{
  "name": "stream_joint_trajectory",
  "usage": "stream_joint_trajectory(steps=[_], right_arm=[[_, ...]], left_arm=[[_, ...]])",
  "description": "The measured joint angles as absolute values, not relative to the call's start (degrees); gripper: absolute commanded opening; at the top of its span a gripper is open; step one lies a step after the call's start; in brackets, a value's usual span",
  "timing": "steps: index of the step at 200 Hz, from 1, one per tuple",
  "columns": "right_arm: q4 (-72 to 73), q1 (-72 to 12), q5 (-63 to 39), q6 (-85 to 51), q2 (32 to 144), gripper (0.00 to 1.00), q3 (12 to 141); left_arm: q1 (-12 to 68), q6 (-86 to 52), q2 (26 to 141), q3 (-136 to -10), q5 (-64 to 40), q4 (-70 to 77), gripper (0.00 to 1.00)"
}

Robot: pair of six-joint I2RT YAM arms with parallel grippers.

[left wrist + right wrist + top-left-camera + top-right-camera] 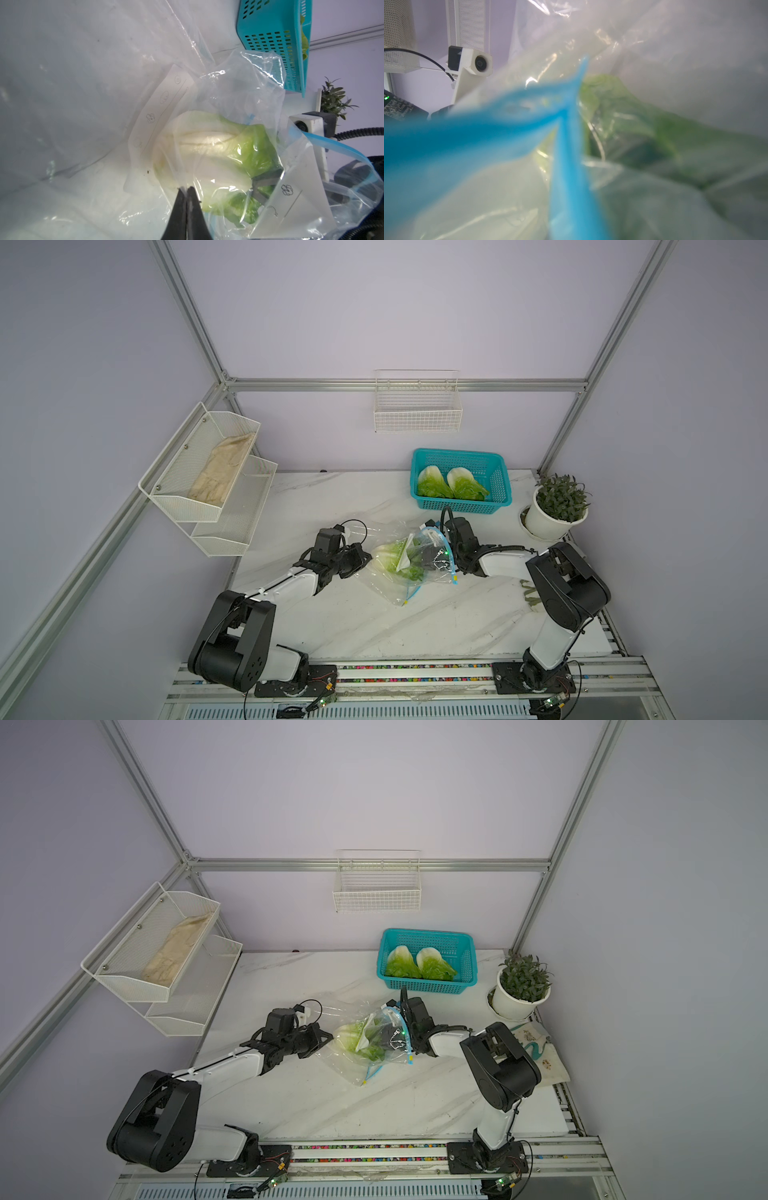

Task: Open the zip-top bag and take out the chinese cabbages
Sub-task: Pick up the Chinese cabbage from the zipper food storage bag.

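The left gripper is pressed together on a fold of clear film at the closed end of the zip-top bag, which lies crumpled in the middle of the table. The bag is already open: its blue zip strip gapes toward the right arm. One cabbage is left inside, with its white base toward the left gripper and its pale frilly leaves toward the mouth. The right gripper reaches in through the mouth, pressed together at the leafy end. Whether it has caught any leaves I cannot tell. Further back, the blue basket holds a second cabbage and a third cabbage. By my judgement only the last removal remains.
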State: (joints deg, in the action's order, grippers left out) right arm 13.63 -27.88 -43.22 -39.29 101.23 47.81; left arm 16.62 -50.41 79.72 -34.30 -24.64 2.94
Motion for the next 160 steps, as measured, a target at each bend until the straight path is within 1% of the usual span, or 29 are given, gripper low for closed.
stream_joint_trajectory(steps=[34, 60, 122, 160], right_arm=[[13.4, -27.2, -43.5, -38.5, 100.9, 0.00, 47.8], [12.5, -26.2, -43.8, -37.6, 98.5, 0.00, 47.0], [6.3, -21.5, -46.0, -33.9, 85.1, 0.00, 43.7], [0.1, -19.0, -47.6, -31.8, 76.2, 0.00, 43.0]], left_arm=[[16.0, -50.5, 79.7, -32.5, -23.5, 4.9, 0.00], [14.0, -50.6, 78.5, -30.7, -21.9, 4.9, 0.00], [9.5, -50.5, 72.9, -30.0, -19.7, 3.6, 0.00], [8.0, -50.4, 70.9, -30.0, -21.0, 3.5, 0.00]])
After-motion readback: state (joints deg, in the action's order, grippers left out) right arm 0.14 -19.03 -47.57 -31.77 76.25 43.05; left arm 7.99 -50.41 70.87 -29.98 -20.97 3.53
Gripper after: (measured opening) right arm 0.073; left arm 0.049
